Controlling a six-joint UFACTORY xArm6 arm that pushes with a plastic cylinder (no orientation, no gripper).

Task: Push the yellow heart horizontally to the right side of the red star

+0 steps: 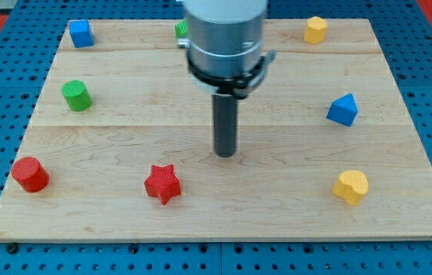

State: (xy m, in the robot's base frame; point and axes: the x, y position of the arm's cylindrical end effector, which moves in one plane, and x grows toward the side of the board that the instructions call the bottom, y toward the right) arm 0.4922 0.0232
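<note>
The yellow heart [351, 186] lies near the view's bottom right of the wooden board [223, 206]. The red star [162, 183] lies at the bottom, left of centre, roughly level with the heart. My tip [225, 155] is near the middle of the board, up and to the right of the red star and well left of the yellow heart. It touches no block.
A red cylinder [30, 174] at bottom left, a green cylinder [76, 95] at left, a blue cube [82, 33] at top left. A green block [181, 30] is partly hidden behind the arm. A yellow block [316, 30] at top right, a blue block [342, 110] at right.
</note>
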